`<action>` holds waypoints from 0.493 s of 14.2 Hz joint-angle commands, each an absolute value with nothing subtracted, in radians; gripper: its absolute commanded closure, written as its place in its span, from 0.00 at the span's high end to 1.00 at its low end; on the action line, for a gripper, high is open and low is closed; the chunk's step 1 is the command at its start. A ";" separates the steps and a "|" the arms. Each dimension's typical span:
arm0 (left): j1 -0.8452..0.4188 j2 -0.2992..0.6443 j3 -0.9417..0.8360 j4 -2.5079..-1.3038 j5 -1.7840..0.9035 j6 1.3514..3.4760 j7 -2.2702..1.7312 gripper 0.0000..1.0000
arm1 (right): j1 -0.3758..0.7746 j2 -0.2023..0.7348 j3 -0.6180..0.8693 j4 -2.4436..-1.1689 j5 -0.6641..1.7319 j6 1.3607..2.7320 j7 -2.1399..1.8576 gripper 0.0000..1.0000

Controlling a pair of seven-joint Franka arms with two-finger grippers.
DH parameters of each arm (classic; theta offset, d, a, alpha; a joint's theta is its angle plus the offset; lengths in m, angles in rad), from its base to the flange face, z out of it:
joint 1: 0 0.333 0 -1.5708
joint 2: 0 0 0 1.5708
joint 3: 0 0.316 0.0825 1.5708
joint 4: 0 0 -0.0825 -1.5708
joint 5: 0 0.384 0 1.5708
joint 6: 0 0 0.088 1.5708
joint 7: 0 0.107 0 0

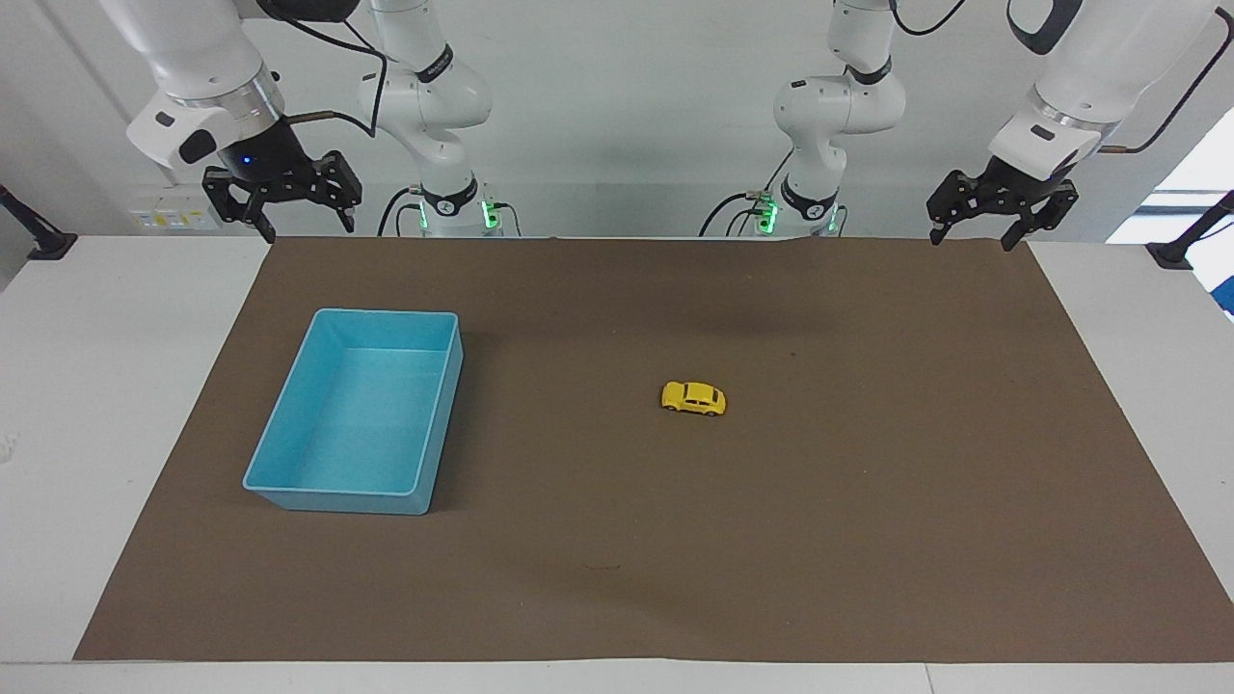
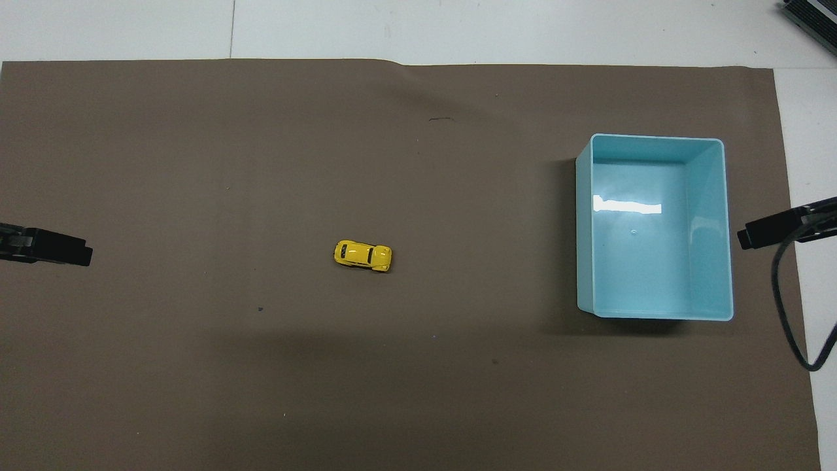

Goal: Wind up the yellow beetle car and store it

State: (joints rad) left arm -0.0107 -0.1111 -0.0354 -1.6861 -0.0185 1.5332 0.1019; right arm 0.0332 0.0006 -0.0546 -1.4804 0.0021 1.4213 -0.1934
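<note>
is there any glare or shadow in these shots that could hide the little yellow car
Overhead view: a white glare streak lies on the blue bin floor, away from the yellow beetle car. Facing view: soft shadow beside the bin; the car sits evenly lit on the brown mat.
</note>
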 commanded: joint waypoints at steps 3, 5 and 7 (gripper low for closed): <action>-0.084 -0.100 -0.034 -1.741 -0.014 1.604 -0.096 1.00 | 0.026 -0.021 -0.051 -1.508 0.002 1.434 -0.183 1.00; -0.100 -0.100 -0.034 -1.775 -0.014 1.655 -0.225 1.00 | 0.026 -0.021 -0.049 -1.508 0.002 1.436 -0.183 1.00; -0.126 -0.092 -0.034 -1.784 -0.014 1.677 -0.326 1.00 | 0.026 -0.021 -0.051 -1.508 0.002 1.434 -0.183 1.00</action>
State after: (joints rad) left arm -0.0967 -0.0827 -0.0442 -1.7513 -0.0187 1.6368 -0.2347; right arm 0.0332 0.0006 -0.0547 -1.4804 0.0021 1.4213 -0.1934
